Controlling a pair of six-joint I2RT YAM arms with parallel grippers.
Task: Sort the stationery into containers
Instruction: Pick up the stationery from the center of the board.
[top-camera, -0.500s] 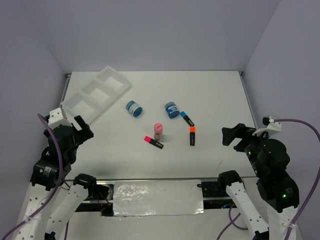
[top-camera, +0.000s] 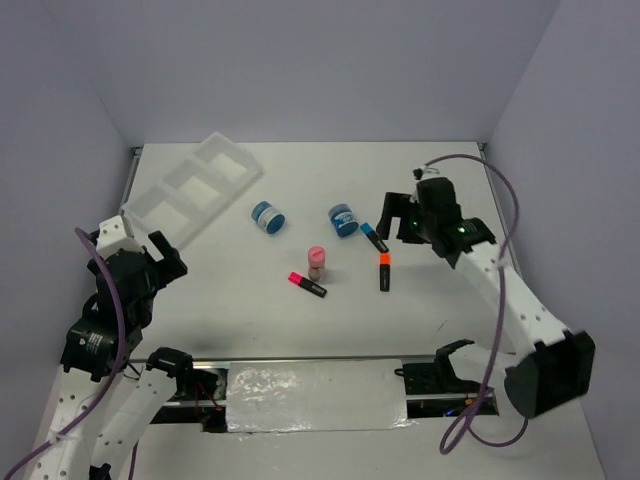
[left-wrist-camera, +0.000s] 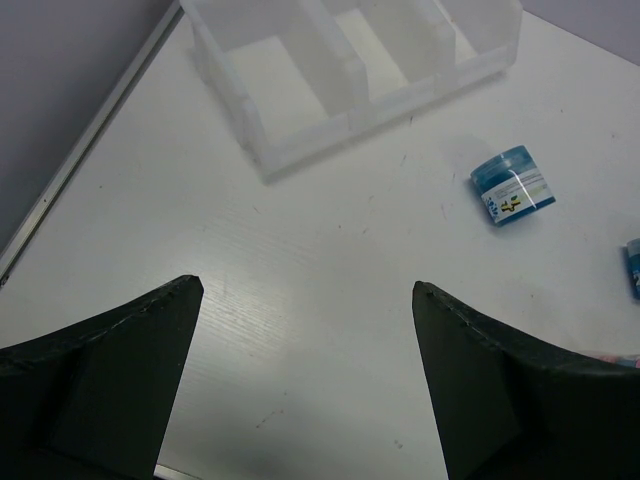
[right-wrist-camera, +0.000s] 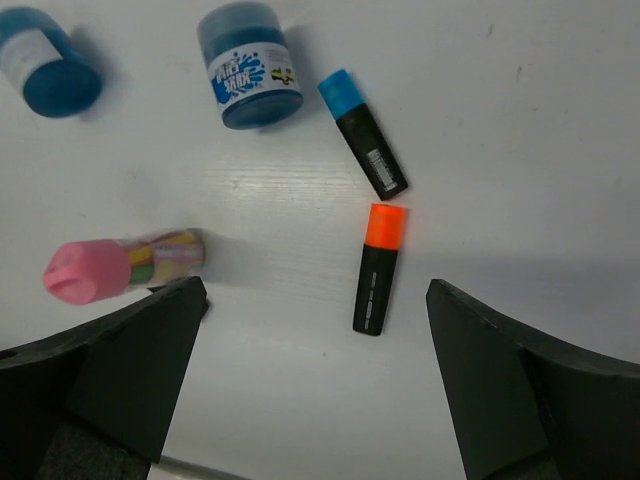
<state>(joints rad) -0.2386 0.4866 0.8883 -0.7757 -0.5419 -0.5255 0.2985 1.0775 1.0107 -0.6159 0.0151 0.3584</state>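
The orange-capped marker (right-wrist-camera: 378, 268) lies flat on the bench (right-wrist-camera: 520, 120) between the wide-spread fingers of the right tool (right-wrist-camera: 315, 290), which holds nothing. The marker sits nearer the right finger, with its barrel across the closing line. I judge the grasp is best done by centring over the mid-barrel and dropping straight down. It should stay clear of the blue-capped marker (right-wrist-camera: 362, 135) just ahead, whose tail nearly meets the orange cap. The pink-capped bottle (right-wrist-camera: 110, 265) lies by the left finger. The tray (left-wrist-camera: 330, 130) stands ahead of the left tool (left-wrist-camera: 307, 288), which is likewise open and empty. Its three compartments look empty.
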